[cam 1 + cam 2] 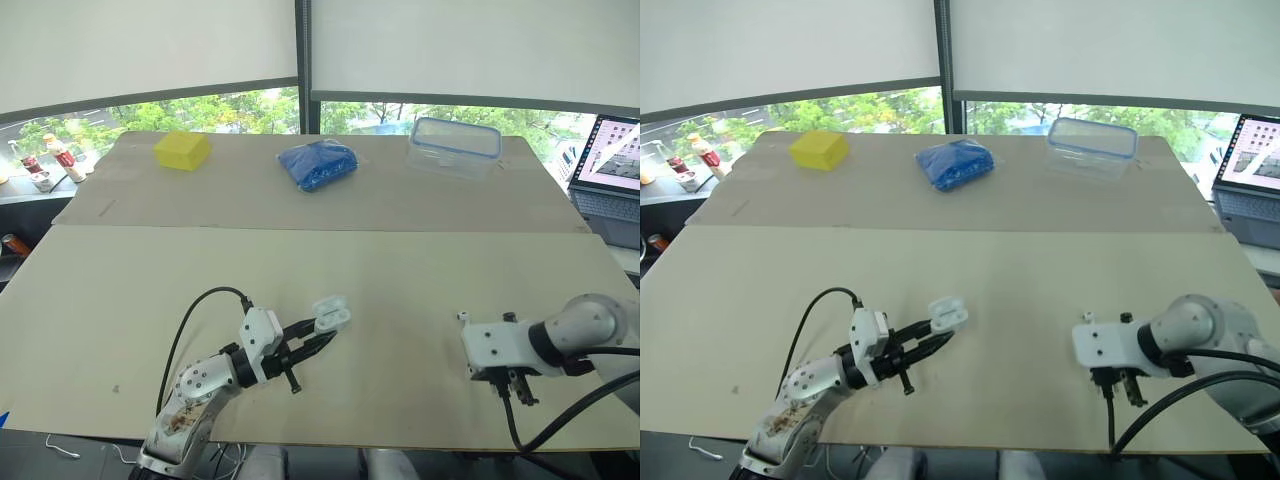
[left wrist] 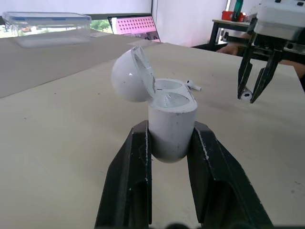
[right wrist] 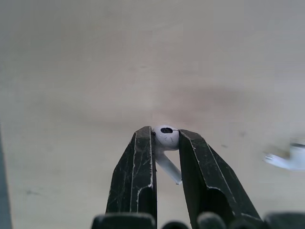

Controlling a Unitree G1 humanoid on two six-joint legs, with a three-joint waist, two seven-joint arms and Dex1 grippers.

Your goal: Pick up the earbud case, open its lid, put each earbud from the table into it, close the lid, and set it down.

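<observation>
1. Closest to me, near the front edge of the table [image 1: 120, 300], is the right gripper [image 2: 249, 93]. It's pointing down and its two black fingers are pinched on a white earbud [image 3: 165, 137]. The bud's head sits between the tips and the stem sticks back between the fingers. I can't tell if the bud is touching the table or just off it.
2. Off to the left and a bit further in is the left gripper [image 1: 322, 332], reaching out low and nearly flat. It's clamped on the white earbud case [image 2: 171, 114], one finger on each side of the body. The case is upright and looks lifted off the surface.
3. The case's lid [image 2: 131, 74] is flipped open and tilted back on its hinge, so I'm looking straight into the top of the case.
4. The second earbud [image 2: 192, 85] is lying on the table just past the case, between the two grippers and touching neither.
5. Well apart from all that, the far board has three things in a row. On the left is a yellow block [image 1: 182, 150], in the middle a crumpled blue cloth [image 1: 318, 163], and on the right a clear plastic container [image 1: 453, 146] with a blue-rimmed lid.
6. An open laptop [image 1: 610, 170] sits off the right end of the table.
</observation>
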